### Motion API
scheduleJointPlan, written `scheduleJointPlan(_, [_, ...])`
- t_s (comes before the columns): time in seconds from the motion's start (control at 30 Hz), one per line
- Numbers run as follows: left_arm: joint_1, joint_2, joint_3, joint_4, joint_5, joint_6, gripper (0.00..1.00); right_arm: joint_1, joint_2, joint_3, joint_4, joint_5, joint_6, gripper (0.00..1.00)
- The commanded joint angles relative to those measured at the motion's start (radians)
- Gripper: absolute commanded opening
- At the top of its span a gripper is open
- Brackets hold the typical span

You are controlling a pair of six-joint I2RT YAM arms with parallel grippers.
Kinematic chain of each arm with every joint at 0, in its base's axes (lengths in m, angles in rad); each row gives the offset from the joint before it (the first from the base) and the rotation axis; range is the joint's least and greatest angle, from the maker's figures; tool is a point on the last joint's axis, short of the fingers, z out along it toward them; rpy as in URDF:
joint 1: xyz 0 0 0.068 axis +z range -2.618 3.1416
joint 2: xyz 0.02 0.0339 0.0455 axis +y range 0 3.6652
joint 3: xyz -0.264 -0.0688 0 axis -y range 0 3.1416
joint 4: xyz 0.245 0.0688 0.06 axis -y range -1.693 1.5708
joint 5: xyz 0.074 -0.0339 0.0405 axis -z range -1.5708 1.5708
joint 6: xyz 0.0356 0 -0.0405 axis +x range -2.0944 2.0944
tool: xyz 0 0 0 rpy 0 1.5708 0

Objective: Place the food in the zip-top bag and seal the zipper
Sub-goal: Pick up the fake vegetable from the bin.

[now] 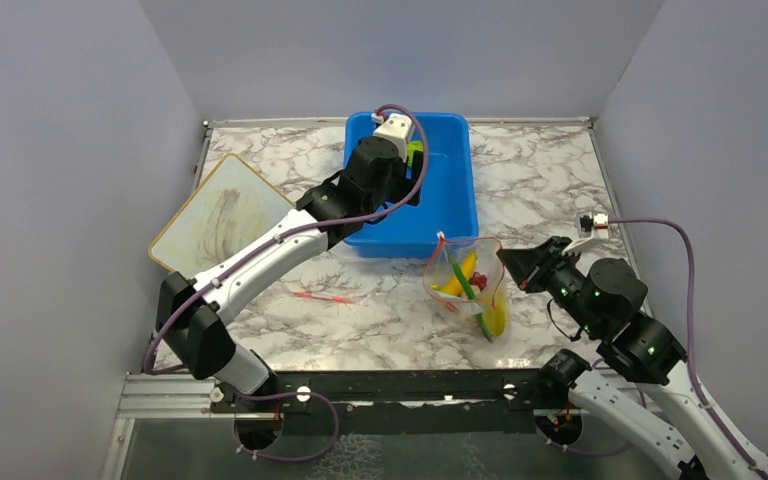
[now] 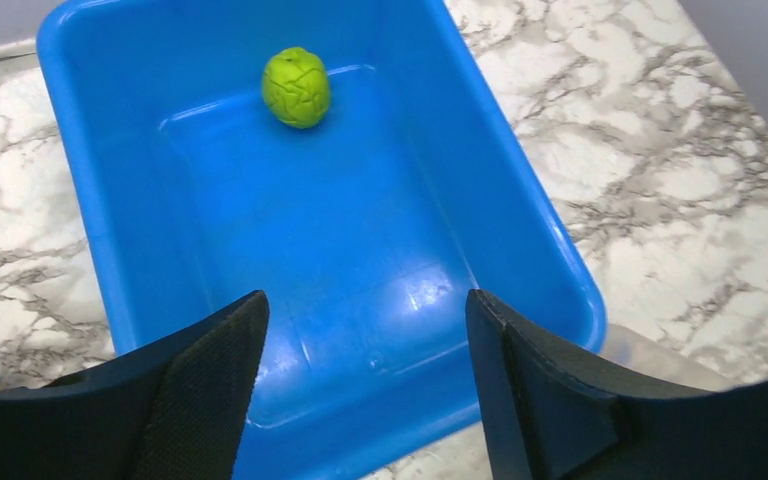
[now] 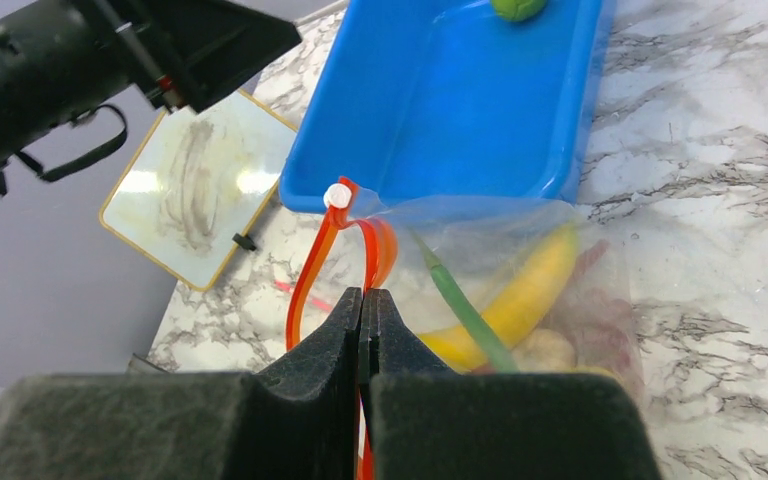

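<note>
Since the blue tub [image 1: 457, 212] stands just behind the zip-top bag [image 1: 465, 285], whose zipper [image 3: 310, 270] our right gripper [image 3: 362, 298] pinches, we should advance our spread left gripper [image 2: 362, 305] low toward the tub's far end and straddle the lime [image 2: 296, 87] squarely.

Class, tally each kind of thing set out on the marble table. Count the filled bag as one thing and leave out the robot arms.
Tub: 1
Lime: 1
Bag: 1
Board: 1
Red stick: 1
Total: 5
</note>
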Motion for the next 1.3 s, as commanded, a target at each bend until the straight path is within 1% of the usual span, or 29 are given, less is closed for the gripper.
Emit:
scheduleJointPlan(0.0, [0.047,0.104,0.072,0.041,0.003,0.059,0.78,0.003,-0.023,0.039,0.008,0.029,-0.024,0.01])
scheduleJointPlan(0.13, [0.086,0.23,0.161,0.045,-0.003,0.069,0.87,0.003,-0.03,0.041,0.011,0.028,-0.028,0.01])
scheduleJointPlan(0.2, [0.099,0.307,0.205,0.042,-0.004,0.074,0.96,0.002,-0.028,0.038,0.018,0.031,-0.032,0.01])
scheduleJointPlan(0.23, [0.103,0.336,0.223,0.048,-0.007,0.077,0.99,0.003,-0.027,0.039,0.02,0.033,-0.032,0.01])
scheduleJointPlan(0.27, [0.107,0.367,0.241,0.057,-0.011,0.086,0.99,0.003,-0.024,0.041,0.022,0.033,-0.035,0.01])
scheduleJointPlan(0.43, [0.126,0.533,0.362,0.1,-0.034,0.147,0.98,0.003,0.001,0.057,0.017,0.033,-0.041,0.01])
scheduleJointPlan(0.6, [0.144,0.677,0.47,0.179,0.002,0.242,0.97,0.003,0.009,0.059,0.006,0.035,-0.038,0.01])
scheduleJointPlan(0.7, [0.15,0.754,0.557,0.194,-0.001,0.284,0.97,0.003,0.019,0.067,-0.003,0.038,-0.034,0.01])
scheduleJointPlan(0.87, [0.176,0.876,0.699,0.199,-0.007,0.297,0.97,0.003,0.043,0.081,-0.006,0.045,-0.041,0.01])
scheduleJointPlan(0.97, [0.193,0.942,0.772,0.192,0.021,0.297,0.95,0.003,0.057,0.083,0.0,0.05,-0.045,0.01])
scheduleJointPlan(1.1, [0.211,1.007,0.828,0.191,0.045,0.299,0.93,0.003,0.077,0.086,0.006,0.052,-0.05,0.01])
scheduleJointPlan(1.27, [0.226,1.053,0.843,0.216,0.081,0.312,0.93,0.003,0.097,0.092,0.012,0.051,-0.051,0.01])
